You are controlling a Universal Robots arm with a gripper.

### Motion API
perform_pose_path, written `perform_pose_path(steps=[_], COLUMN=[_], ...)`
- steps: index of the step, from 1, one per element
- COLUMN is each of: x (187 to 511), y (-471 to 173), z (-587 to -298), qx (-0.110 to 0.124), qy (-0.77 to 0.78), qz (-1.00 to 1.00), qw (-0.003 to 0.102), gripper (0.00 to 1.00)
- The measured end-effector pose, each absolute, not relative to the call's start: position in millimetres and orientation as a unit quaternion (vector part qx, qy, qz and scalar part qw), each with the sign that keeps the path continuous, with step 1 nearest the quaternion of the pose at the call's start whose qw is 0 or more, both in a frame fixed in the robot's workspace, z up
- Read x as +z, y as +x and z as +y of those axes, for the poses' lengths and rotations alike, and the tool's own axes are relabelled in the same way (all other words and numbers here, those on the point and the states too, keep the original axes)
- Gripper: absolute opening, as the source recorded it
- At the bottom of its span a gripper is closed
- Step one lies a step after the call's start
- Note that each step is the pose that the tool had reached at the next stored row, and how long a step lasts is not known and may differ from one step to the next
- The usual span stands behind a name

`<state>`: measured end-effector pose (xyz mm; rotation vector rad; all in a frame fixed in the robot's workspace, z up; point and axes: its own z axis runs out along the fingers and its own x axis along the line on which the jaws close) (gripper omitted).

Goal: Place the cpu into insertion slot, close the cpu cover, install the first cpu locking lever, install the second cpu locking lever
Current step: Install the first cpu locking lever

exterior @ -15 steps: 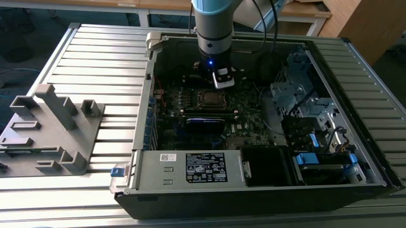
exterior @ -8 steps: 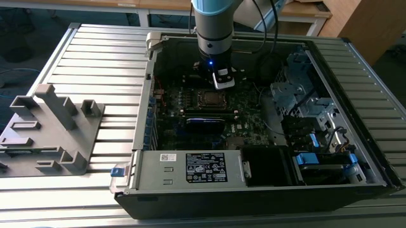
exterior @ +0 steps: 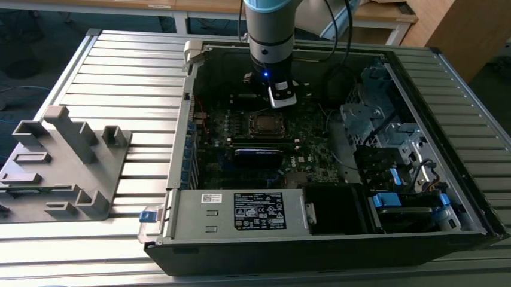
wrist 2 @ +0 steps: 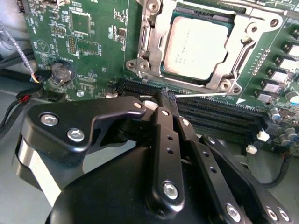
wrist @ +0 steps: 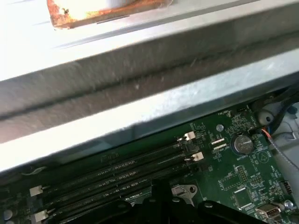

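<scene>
Cpu [wrist 2: 198,44] sat in the insertion slot [wrist 2: 205,10], cpu cover [wrist 2: 155,35] seemingly down over it, fingers [wrist 2: 163,135] pressed together, empty, beside the memory slots [wrist 2: 219,114].

The cpu [wrist 2: 198,44] sits flat in the insertion slot [wrist 2: 138,65] on the green board, dull silver top facing up. The cpu cover [wrist 2: 158,35], a shiny metal frame, looks folded down flat around it, with the chip showing through its square window.

Grey case wall [wrist: 140,93] beside green motherboard [wrist: 224,186] — long black memory slots [wrist: 117,173] (white end clips), coin battery [wrist: 241,143] near slot ends.
</scene>
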<state>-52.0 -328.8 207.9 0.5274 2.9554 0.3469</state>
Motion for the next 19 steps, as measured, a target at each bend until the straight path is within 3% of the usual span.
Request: perform_pose_path(steps=[10,19], x=[207.9,206.7], y=[-54.9,-55.2], z=[-328.9,-332.1], qx=[0.133,0.134], qy=[0.175,0.175], qz=[0.974,0.974], qw=[0.056,0.06], gripper=[0.11,0.11])
